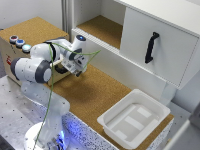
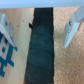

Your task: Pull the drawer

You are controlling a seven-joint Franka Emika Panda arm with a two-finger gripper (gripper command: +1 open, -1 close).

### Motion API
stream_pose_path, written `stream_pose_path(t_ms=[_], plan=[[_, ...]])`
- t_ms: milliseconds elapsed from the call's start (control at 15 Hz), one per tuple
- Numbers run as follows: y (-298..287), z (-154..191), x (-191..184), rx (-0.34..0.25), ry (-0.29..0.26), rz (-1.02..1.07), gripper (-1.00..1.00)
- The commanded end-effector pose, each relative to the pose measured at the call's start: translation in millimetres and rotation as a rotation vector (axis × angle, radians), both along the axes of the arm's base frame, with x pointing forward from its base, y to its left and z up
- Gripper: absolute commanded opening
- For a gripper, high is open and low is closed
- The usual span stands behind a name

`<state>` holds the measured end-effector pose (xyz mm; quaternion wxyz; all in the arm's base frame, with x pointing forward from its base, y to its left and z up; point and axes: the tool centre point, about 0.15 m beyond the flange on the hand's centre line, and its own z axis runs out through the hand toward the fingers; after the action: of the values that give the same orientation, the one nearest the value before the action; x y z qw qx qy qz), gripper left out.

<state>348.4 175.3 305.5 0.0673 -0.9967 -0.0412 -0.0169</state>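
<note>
One robot gripper (image 1: 78,68) hovers, fingers spread and empty, near the white drawer (image 1: 117,64).
With no handle, fingers may slip off its edge.

1 robot arm (image 1: 37,70); 1 cabinet (image 1: 165,12) w/ 1 drawer (image 1: 122,62), 1 door (image 1: 157,47); 1 tub (image 1: 134,119); 3 buttons (image 1: 20,43).

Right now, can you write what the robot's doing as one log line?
task: pull drawer | hand: open, holding nothing, near drawer front | drawer: looks shut | white tub: untouched
</note>
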Motion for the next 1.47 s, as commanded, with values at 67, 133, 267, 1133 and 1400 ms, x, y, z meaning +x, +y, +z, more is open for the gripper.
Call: stream_pose_path(t_ms=[67,133,267,1133,1400], plan=[[-3.0,73.9,-7.4,-0.161,-0.078,-0.049,1.00],[-2.6,89.9,-11.2,-0.184,-0.112,-0.056,1.00],[2.3,119.4,-18.3,-0.207,-0.175,-0.050,1.00],[135.9,119.3,28.4,-0.202,0.020,0.567,1.00],[170.1,107.4,38.6,-0.219,0.026,0.700,1.00]])
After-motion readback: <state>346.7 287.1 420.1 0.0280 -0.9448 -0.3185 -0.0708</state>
